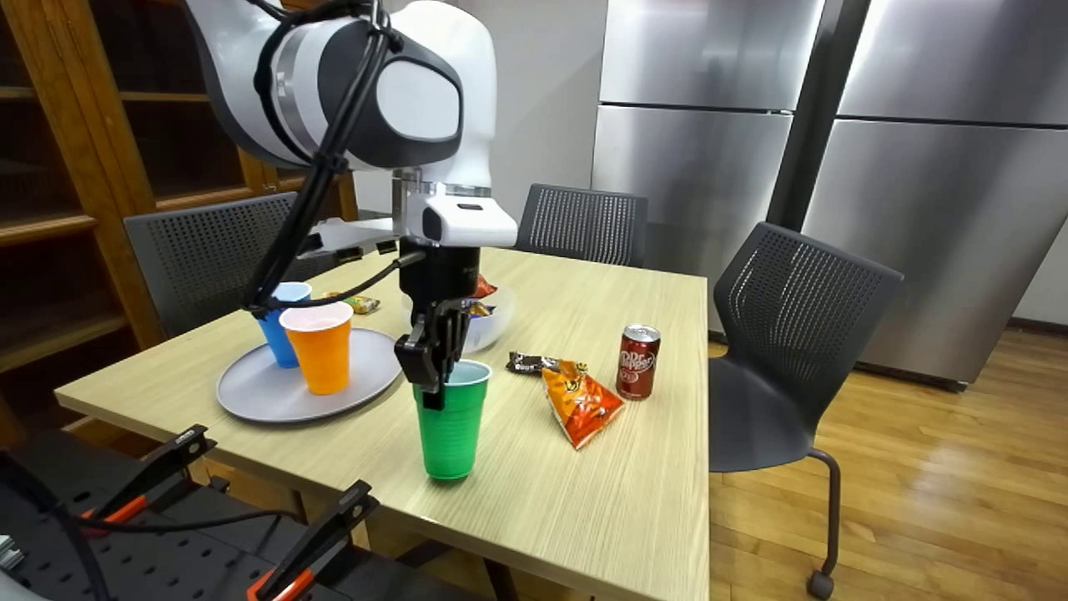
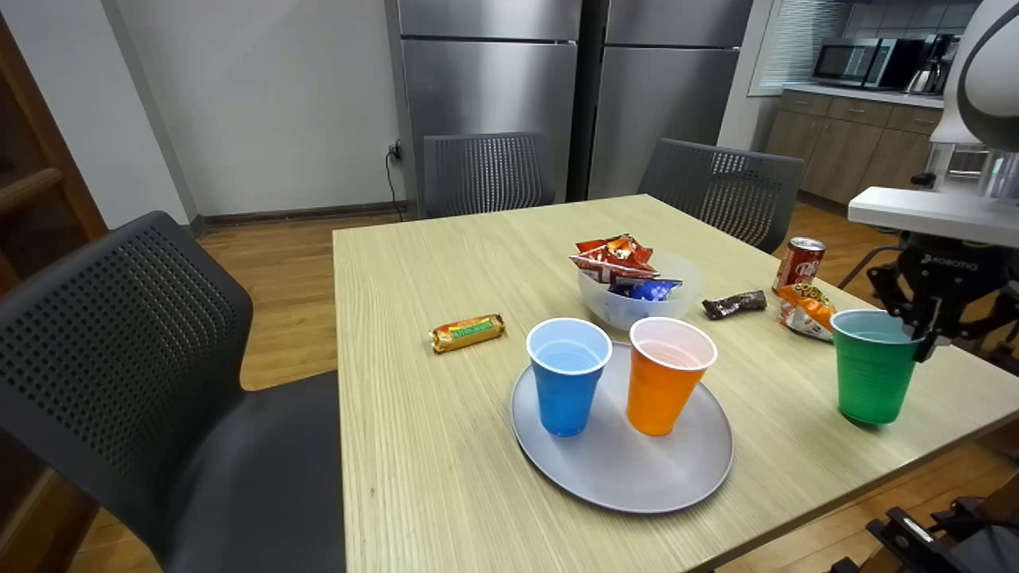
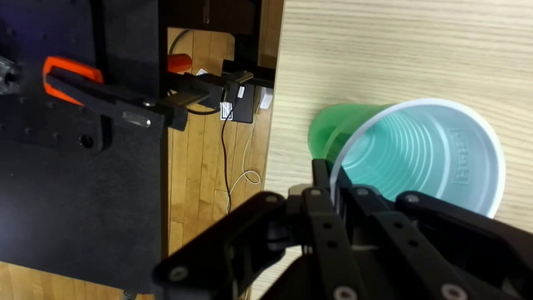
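Fingers (image 3: 327, 235) grip the rim of a green cup (image 3: 424, 154)

In the wrist view the fingers are closed on the cup's pale rim, one inside the cup and one outside. In an exterior view the cup is roughly upright at the lower centre, its base on or barely above the table (image 1: 584, 517), hard to tell which. To its right lie an orange snack bag (image 1: 581, 403) and a dark wrapped bar (image 1: 527, 363), with a soda can (image 1: 639, 363) upright beside them.

In an exterior view a grey plate (image 2: 637, 477) sits at the lower centre, carrying a blue cup (image 2: 567, 394) and an orange cup (image 2: 665, 390) side by side. Above it in the frame stands a pale bowl (image 2: 617, 309) of snack bags (image 2: 614, 261), and a gold wrapped bar (image 2: 467, 333) lies left of centre. Dark chairs (image 2: 143, 366) stand around the table, and steel fridges (image 2: 489, 119) fill the top middle.
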Controlling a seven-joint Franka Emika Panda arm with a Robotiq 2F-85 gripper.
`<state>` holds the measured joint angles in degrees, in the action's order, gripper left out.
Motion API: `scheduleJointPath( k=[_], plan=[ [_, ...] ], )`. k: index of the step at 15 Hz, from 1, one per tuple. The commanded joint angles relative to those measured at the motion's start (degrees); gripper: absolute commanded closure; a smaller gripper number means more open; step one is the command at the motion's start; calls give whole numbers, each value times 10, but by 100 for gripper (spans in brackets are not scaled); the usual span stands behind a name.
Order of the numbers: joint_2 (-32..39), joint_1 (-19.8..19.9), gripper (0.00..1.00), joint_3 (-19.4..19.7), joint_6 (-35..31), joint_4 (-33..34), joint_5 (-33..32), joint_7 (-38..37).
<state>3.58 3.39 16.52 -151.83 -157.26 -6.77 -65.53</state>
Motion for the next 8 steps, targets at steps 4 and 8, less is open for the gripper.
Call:
scheduleJointPath(
  k=[4,8],
  plan=[
    [-31,-20,99,-77,17,-14,-7,-36],
    [-33,-32,99,-104,19,-12,-5,-36]
  ],
)
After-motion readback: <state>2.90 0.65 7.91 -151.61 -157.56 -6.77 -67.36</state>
